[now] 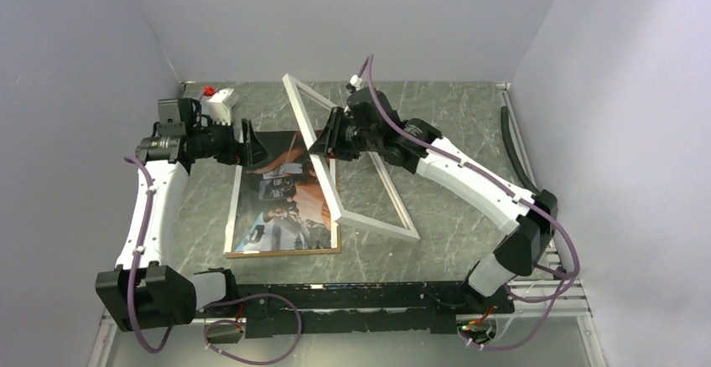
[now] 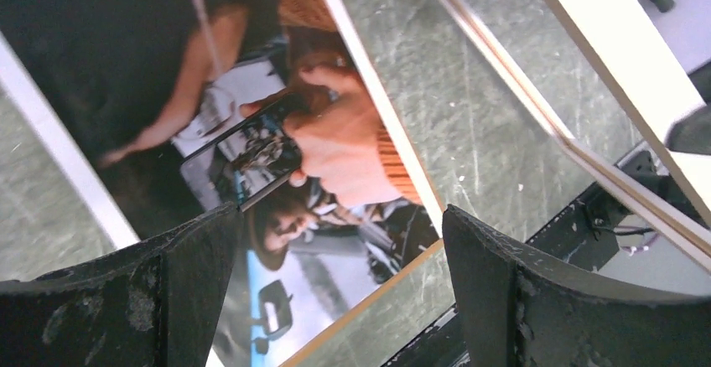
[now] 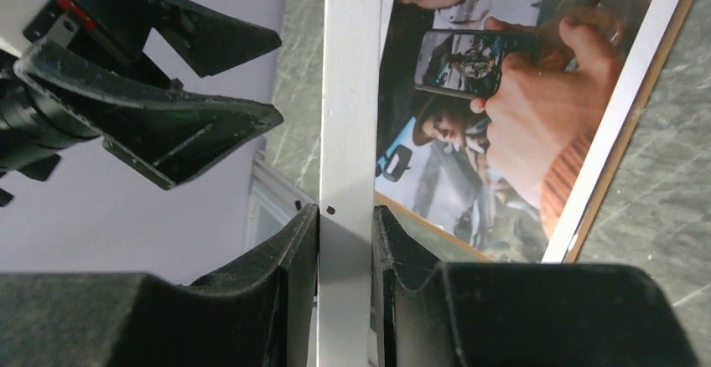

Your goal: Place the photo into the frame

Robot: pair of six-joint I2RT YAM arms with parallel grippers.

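One photo [image 1: 285, 199], one frame [image 1: 377, 224], one brown backing board [image 1: 285, 253].

Photo [image 1: 285, 204] lies face up, left of centre; white frame [image 1: 377, 224] tilts at its right, overlapping its edge.

- photo [image 1: 289, 199]: thin paper print, slight gloss, white border
- frame [image 1: 377, 224]: smooth white-painted rails, satin finish
- backing board [image 1: 285, 253]: brown, matt edge
- table [image 1: 453, 107]: grey-green marbled top, dull sheen, fine scratches
- left gripper [image 2: 339, 212] fingers [image 2: 168, 300]: matt black plastic, scuffed, dusty
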